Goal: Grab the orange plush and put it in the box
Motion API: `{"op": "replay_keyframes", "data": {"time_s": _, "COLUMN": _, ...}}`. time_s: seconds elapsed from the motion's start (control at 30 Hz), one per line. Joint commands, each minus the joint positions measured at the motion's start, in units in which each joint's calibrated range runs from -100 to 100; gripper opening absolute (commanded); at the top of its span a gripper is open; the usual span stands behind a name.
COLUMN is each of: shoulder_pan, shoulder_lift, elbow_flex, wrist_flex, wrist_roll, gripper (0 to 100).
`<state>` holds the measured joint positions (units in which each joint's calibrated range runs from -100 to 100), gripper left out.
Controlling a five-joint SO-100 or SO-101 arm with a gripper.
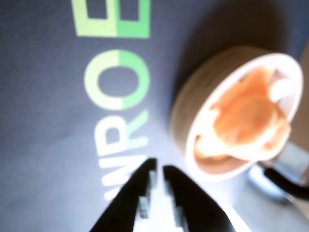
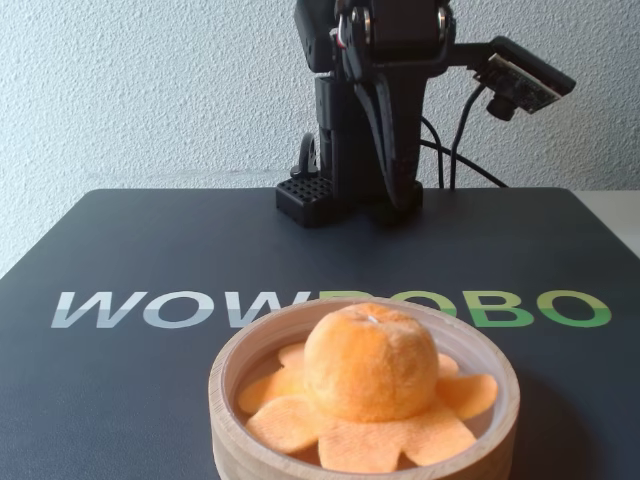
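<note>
The orange plush (image 2: pixel 370 365) lies inside the box (image 2: pixel 228 405), a round light-wood bowl at the front of the mat; its domed head is up and its flat felt tentacles are spread on the bowl's floor. In the wrist view the plush (image 1: pixel 246 121) and the box (image 1: pixel 186 104) are blurred at the right. My gripper (image 1: pixel 159 173) enters from the bottom edge, empty, with its black jaws together but for a thin slit, well clear of the box. In the fixed view the arm is folded back at the rear with the gripper (image 2: pixel 398 195) pointing down by its base.
A dark mat (image 2: pixel 120 250) with "WOWROBO" lettering (image 2: pixel 160 308) covers the table. The arm's black base (image 2: pixel 320 195) stands at the mat's rear edge before a white textured wall. Cables (image 2: pixel 455 150) hang to the right of the arm. A pale table strip (image 2: pixel 620 215) shows at the right.
</note>
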<state>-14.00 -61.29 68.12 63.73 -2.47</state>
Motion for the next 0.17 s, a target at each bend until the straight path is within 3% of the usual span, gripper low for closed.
{"op": "replay_keyframes", "data": {"time_s": 0.0, "shoulder_pan": 0.52, "shoulder_lift": -0.76, "elbow_flex": -0.39, "wrist_flex": -0.18, "wrist_roll": -0.18, "gripper": 1}}
{"op": "replay_keyframes", "data": {"time_s": 0.13, "shoulder_pan": 0.67, "shoulder_lift": -0.76, "elbow_flex": -0.03, "wrist_flex": -0.35, "wrist_roll": -0.18, "gripper": 1}}
